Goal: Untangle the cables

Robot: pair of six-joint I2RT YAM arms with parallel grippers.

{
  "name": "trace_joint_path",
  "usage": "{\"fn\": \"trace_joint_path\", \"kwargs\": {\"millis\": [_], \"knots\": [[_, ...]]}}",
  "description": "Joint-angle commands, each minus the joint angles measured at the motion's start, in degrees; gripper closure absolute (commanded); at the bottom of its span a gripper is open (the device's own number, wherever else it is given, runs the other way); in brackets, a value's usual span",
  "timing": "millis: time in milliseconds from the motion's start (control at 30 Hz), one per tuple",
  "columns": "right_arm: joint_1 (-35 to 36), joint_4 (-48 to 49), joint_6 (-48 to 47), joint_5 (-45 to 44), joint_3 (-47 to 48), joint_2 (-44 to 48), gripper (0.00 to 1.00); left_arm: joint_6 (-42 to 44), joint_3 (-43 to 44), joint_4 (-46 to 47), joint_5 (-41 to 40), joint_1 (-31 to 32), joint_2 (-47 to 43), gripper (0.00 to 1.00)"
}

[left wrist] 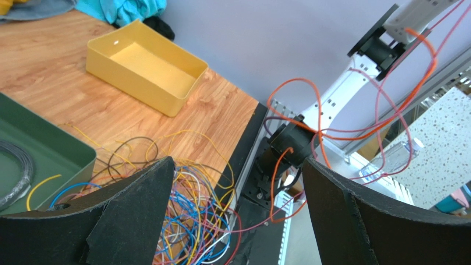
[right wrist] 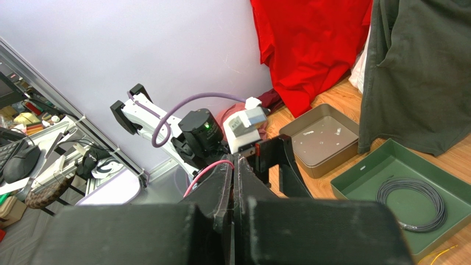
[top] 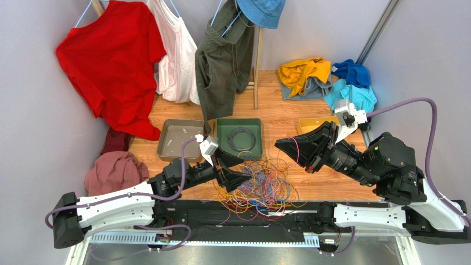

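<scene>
The cables point(top: 260, 187) are heaped in a many-coloured tangle on the bench point(top: 276, 113), near its front edge and between the two arms. The left claw point(left wrist: 237, 171) is held released, its fingers point(left wrist: 138, 215) spread wide, at the left margin of the heap; yellow, blue, white and red loops are seen between and below the fingers, but nothing is gripped. The right claw point(right wrist: 235, 165) is clenched and raised above the heap's right side. A pink strand point(right wrist: 202, 172) appears to be pinched between its pads, though the contact itself is hidden by the fingers. Orange and pink strands are seen rising from the heap in the left wrist view. A dark coil point(top: 243, 138) is laid apart in a green tray point(top: 221, 144) just behind the tangle. A white label point(right wrist: 241, 124) is fixed to the left wrist; its print is too small to be read.
</scene>
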State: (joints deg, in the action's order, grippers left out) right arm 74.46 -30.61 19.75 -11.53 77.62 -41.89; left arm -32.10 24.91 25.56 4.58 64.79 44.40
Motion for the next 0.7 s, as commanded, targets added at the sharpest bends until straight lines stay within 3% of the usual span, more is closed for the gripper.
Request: {"fn": "trace_joint_path", "kwargs": {"millis": [0,333,667], "knots": [[0.0,1.3,-0.5,-0.2,-0.6,0.1,1.00,0.5,-0.2,1.3,0.0,0.0,-2.0,0.05],[0.1,2.0,-0.9,0.6,0.2,-1.7,1.00,-0.8,3.8,6.7,9.7,0.0,7.0,0.06],[0.0,2.7,-2.0,0.1,-0.9,-2.4,1.00,-1.0,3.2,7.8,10.0,-0.1,7.3,0.08]]}}
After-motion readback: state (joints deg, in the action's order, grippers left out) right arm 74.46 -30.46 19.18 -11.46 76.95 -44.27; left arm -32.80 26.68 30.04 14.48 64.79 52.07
